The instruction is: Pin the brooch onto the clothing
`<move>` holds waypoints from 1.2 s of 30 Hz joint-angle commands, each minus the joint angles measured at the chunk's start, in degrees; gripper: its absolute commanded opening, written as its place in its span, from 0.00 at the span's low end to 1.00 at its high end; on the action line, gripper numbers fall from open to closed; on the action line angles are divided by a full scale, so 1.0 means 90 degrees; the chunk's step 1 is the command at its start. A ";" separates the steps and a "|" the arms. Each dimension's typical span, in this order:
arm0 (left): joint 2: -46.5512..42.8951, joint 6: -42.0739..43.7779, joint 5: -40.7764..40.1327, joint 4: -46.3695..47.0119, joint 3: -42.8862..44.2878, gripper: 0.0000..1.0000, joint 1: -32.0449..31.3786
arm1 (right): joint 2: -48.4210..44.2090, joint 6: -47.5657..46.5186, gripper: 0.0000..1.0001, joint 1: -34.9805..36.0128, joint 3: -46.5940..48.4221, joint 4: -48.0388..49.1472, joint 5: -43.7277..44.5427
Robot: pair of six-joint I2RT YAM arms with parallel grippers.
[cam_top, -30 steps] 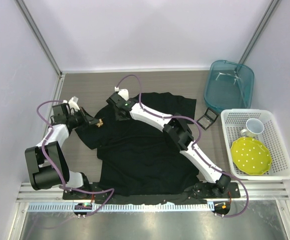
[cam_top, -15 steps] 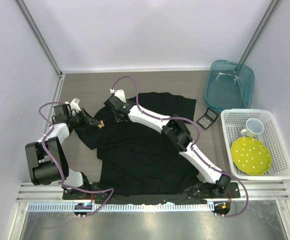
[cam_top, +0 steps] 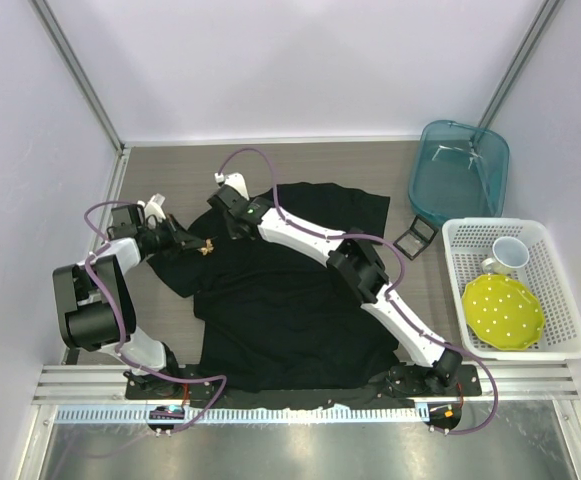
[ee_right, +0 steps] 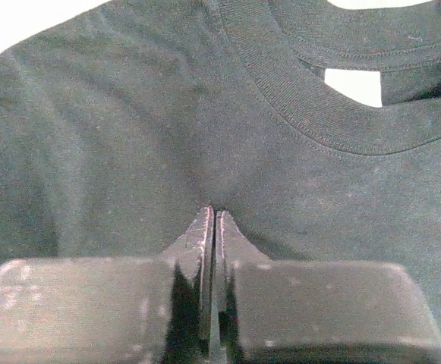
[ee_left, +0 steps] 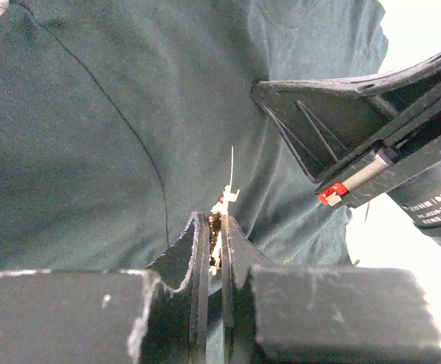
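On the brown table (cam_top: pixel 170 170), the left gripper (ee_left: pixel 214 227) is clamping the brooch (ee_left: pixel 222 205) above the clothing (cam_top: pixel 290 290) while the right gripper (ee_right: pixel 214 216), jaws together, is pinching cloth; the pinning itself is yet undone.

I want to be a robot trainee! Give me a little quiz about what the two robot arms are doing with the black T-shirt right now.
1. True or false: the mug sits in the white basket next to the yellow plate.
2. Pick one. What does the left gripper hold between its fingers? A) a spoon B) the brooch C) a sock
3. Fill in the gap: the right gripper is shut on a pinch of the T-shirt, close to its round ____.

Key: 1 true. 2 B. 3 collar.
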 commanded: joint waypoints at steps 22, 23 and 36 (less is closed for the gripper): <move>-0.0087 0.0065 0.0117 0.0273 0.0123 0.00 -0.0036 | 0.0419 0.0489 0.45 -0.0353 0.0560 0.0190 -0.0136; -0.0078 0.0075 0.0117 0.0273 0.0132 0.00 -0.0036 | 0.0409 0.0508 0.45 -0.0353 0.0550 0.0199 -0.0156; 0.0147 0.0318 0.0419 0.0253 0.0240 0.00 -0.0163 | 0.0127 0.0323 0.01 -0.0353 0.0453 0.0287 -0.0332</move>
